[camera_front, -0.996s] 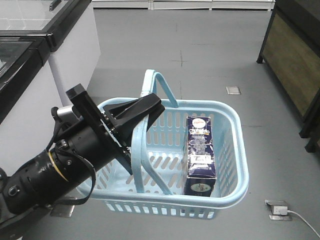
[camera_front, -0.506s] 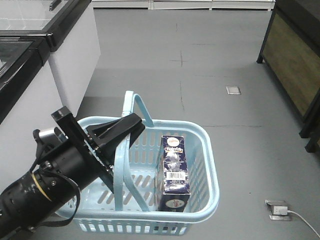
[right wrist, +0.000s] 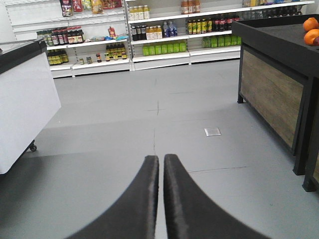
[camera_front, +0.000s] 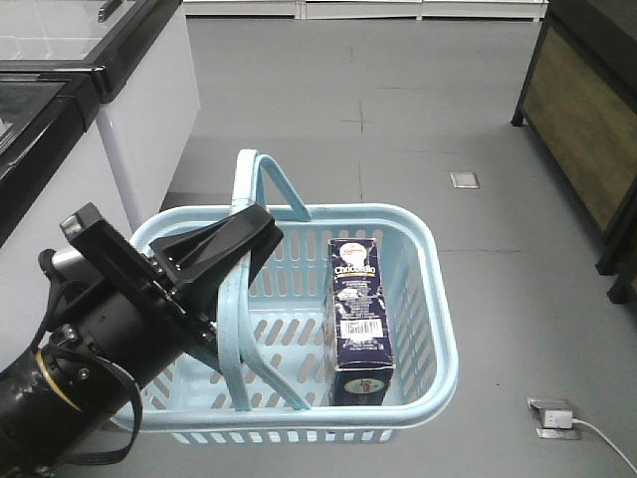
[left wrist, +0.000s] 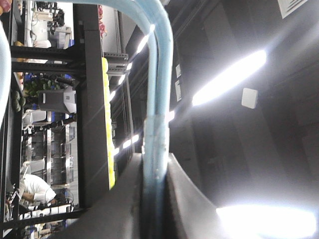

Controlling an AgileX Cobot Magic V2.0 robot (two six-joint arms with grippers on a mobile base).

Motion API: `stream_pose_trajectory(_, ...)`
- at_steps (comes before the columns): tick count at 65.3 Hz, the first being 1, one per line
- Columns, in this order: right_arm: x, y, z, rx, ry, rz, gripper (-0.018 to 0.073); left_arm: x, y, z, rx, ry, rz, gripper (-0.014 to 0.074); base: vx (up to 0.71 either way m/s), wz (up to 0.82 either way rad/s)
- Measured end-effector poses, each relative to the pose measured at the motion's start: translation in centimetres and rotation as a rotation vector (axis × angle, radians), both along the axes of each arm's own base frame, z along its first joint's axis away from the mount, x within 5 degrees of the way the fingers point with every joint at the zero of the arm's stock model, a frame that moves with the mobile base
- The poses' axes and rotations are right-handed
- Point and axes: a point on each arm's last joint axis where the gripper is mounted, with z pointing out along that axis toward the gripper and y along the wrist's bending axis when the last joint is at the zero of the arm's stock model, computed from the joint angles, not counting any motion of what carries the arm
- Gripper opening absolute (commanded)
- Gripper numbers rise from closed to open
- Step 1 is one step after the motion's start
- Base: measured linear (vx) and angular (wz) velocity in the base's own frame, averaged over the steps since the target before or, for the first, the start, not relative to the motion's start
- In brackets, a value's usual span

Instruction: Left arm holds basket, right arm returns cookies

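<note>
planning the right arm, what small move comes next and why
Probably turn the right arm toward the cookies: its jaws are shut, empty and facing ahead, while the carton sits in the basket the left arm holds by its handles.

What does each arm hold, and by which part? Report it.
The left gripper holds the basket by its two handles, pinched together; the right gripper is shut on nothing.

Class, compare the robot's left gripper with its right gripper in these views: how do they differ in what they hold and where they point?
The left gripper is clamped on the light blue basket handle; the right gripper is shut on nothing. The left gripper reaches over the basket; the right gripper points out over bare grey floor. Both have black wedge-shaped fingers, closed together.
</note>
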Motion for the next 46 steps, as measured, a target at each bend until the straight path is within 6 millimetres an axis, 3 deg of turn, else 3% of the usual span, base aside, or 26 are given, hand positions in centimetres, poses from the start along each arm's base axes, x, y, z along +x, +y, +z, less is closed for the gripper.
stream_pose_trajectory(46,0.0,0.0,0.0,0.0,0.0,0.0,-0.0003,-2.1,-2.1,0.0,-0.006,0.004,-0.043,-0.0003,0.0,0.0)
